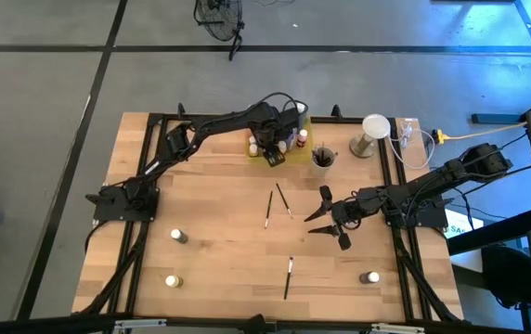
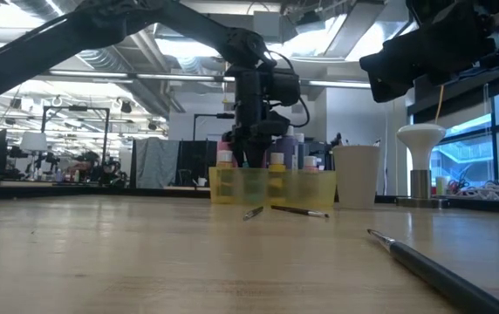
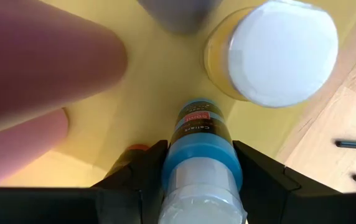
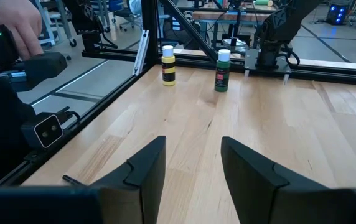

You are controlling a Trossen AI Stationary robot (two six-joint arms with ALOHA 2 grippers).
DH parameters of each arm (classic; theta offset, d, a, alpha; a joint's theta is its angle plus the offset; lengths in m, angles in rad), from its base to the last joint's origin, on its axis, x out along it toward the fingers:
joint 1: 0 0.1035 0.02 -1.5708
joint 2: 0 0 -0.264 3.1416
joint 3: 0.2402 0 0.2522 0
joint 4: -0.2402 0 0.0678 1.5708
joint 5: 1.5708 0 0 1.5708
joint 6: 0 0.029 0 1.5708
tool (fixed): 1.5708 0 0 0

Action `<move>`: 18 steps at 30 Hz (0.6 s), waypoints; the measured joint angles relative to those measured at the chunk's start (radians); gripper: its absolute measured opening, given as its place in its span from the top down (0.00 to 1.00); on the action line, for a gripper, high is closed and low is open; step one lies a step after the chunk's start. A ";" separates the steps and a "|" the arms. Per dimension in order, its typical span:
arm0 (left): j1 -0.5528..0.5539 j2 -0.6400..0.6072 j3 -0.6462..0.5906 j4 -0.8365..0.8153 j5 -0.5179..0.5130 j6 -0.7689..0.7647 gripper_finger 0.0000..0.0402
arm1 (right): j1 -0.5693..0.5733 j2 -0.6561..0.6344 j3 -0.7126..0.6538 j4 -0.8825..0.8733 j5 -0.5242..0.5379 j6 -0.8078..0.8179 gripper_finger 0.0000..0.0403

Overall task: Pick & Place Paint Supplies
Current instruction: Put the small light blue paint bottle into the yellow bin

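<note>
My left tool [image 1: 274, 156] sits over the translucent yellow tray [image 2: 232, 186] at the upper middle of the overhead frame, its fingers [image 3: 142, 175] pinching a blue paint bottle [image 3: 200, 158] with a pale cap, held above the tray floor. Beside it in the tray stand a white-capped yellow bottle [image 3: 277, 53] and pink bottles [image 3: 38, 65]. My right tool [image 1: 330, 221] hovers right of centre, fingers [image 4: 144, 168] spread and holding nothing above bare tabletop [image 1: 219, 223]. Three paintbrushes [image 1: 267, 206] lie mid-tabletop. A yellow bottle [image 4: 168, 65] and a green bottle [image 4: 223, 70] stand near the tabletop's edge.
</note>
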 joint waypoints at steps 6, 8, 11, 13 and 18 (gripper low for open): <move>-0.002 0.000 0.000 0.000 -0.004 0.000 0.59 | 0.000 0.000 0.000 0.000 0.000 0.000 0.61; -0.002 0.000 0.000 0.000 -0.005 0.000 0.58 | 0.000 0.000 0.000 0.000 0.000 0.000 0.61; -0.002 0.000 0.000 0.000 -0.005 0.000 0.57 | 0.000 0.000 0.000 0.000 0.000 0.000 0.61; -0.002 0.000 0.000 0.000 -0.005 0.000 0.55 | 0.000 0.000 0.000 0.000 0.000 0.000 0.61; -0.002 -0.002 0.000 0.001 -0.006 0.000 0.50 | 0.000 0.000 0.000 0.000 0.000 0.000 0.61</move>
